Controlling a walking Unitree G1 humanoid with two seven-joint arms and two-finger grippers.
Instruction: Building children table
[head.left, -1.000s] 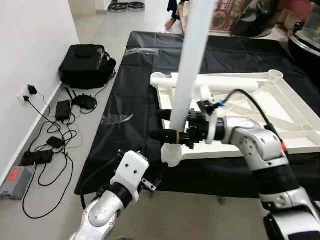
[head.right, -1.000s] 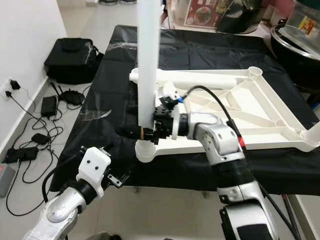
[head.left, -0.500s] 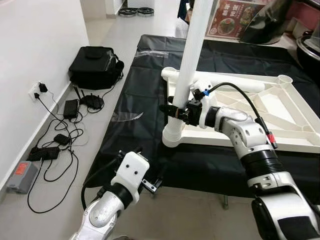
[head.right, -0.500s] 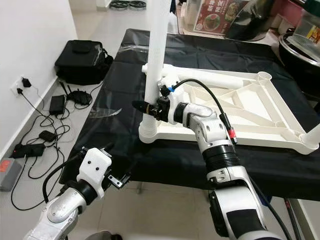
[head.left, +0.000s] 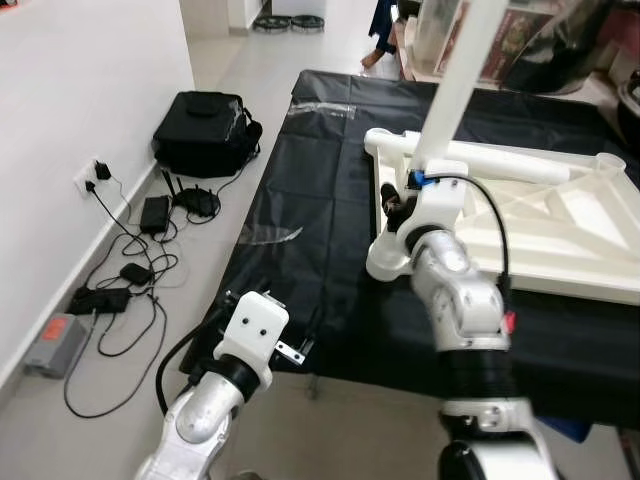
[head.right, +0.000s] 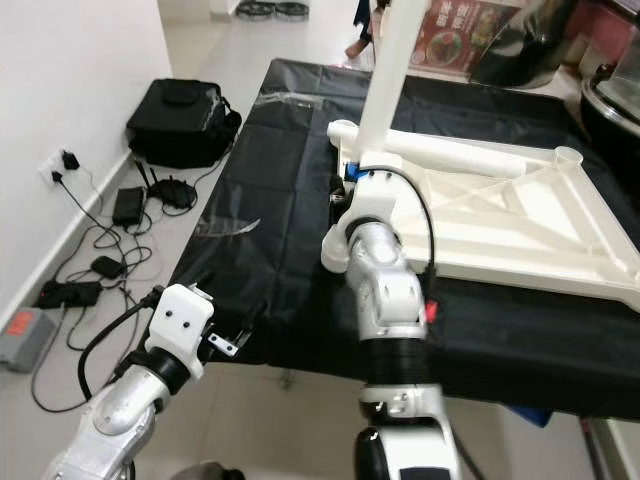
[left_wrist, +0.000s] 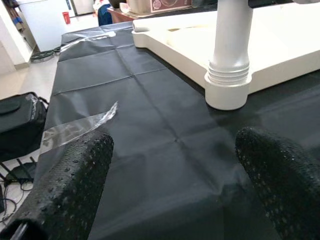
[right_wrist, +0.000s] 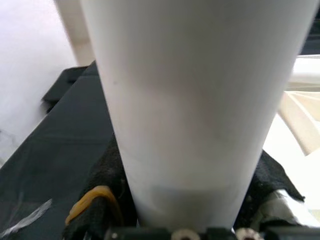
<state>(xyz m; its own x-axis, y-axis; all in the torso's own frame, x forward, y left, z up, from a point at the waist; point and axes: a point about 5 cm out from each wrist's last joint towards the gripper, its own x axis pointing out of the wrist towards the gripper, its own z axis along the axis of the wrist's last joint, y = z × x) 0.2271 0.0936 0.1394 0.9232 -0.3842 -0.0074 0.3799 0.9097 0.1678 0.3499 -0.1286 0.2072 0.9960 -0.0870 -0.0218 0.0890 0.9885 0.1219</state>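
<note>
The white children's table top (head.left: 560, 235) lies upside down on a black cloth (head.left: 310, 190). One white leg (head.left: 450, 90) stands in its near left corner socket (head.left: 385, 262), leaning slightly to the right at the top. My right gripper (head.left: 396, 206) is shut on this leg just above the socket. In the right wrist view the leg (right_wrist: 200, 100) sits between the black fingers (right_wrist: 107, 200). My left gripper (left_wrist: 172, 175) hangs open, low at the cloth's near edge, facing the socket (left_wrist: 227, 90).
A second white leg (head.left: 500, 160) lies along the table top's far rim. A clear tape strip (head.left: 270, 235) lies on the cloth. On the floor to the left are a black bag (head.left: 205, 120) and chargers with cables (head.left: 130, 270) by the wall. A person's foot (head.right: 357, 47) shows far back.
The camera has shifted. My right arm has swung in front of me, its forearm now pointing away, with the gripper still shut on the leg. The leg now leans right. The left arm has stayed put.
</note>
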